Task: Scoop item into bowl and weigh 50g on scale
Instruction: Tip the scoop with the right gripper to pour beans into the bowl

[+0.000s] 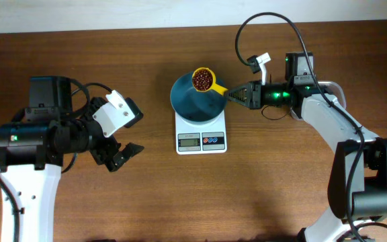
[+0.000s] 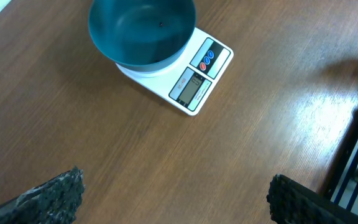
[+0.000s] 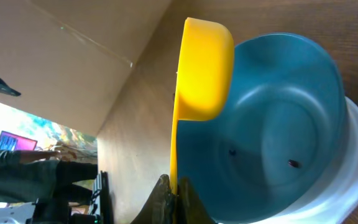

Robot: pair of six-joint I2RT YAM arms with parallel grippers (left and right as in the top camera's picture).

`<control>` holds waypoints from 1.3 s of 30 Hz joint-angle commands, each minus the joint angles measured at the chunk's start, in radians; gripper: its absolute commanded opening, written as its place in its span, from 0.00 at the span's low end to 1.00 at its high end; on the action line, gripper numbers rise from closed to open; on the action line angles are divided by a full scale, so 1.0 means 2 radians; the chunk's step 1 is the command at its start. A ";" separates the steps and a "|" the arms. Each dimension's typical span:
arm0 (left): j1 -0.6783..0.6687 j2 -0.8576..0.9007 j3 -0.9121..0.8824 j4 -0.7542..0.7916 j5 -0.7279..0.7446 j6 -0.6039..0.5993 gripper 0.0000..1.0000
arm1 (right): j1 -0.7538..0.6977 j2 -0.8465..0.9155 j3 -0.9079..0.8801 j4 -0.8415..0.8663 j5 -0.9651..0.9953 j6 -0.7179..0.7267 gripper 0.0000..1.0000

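Observation:
The teal-blue bowl (image 1: 192, 101) stands on the white scale (image 1: 201, 140) at the table's middle. My right gripper (image 1: 237, 93) is shut on the handle of a yellow scoop (image 1: 203, 80) filled with red-brown beans (image 1: 201, 81), held above the bowl's far right rim. In the right wrist view the scoop (image 3: 201, 68) hangs beside the bowl (image 3: 278, 124), which holds two loose beans (image 3: 294, 163). My left gripper (image 1: 123, 138) is open and empty, left of the scale. The left wrist view shows the bowl (image 2: 142, 31) and the scale (image 2: 194, 84) ahead of the open fingers (image 2: 176, 196).
A cable loops behind the right arm (image 1: 267, 27). The table's far edge meets a pale wall (image 1: 113, 13).

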 commanded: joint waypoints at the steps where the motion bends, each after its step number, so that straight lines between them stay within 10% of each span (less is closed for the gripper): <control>1: 0.003 -0.001 0.004 0.000 0.009 0.006 0.99 | 0.004 0.003 0.009 0.000 0.035 -0.007 0.04; 39: 0.003 -0.001 0.004 0.000 0.009 0.006 0.99 | 0.004 -0.028 0.009 -0.041 0.051 -0.007 0.04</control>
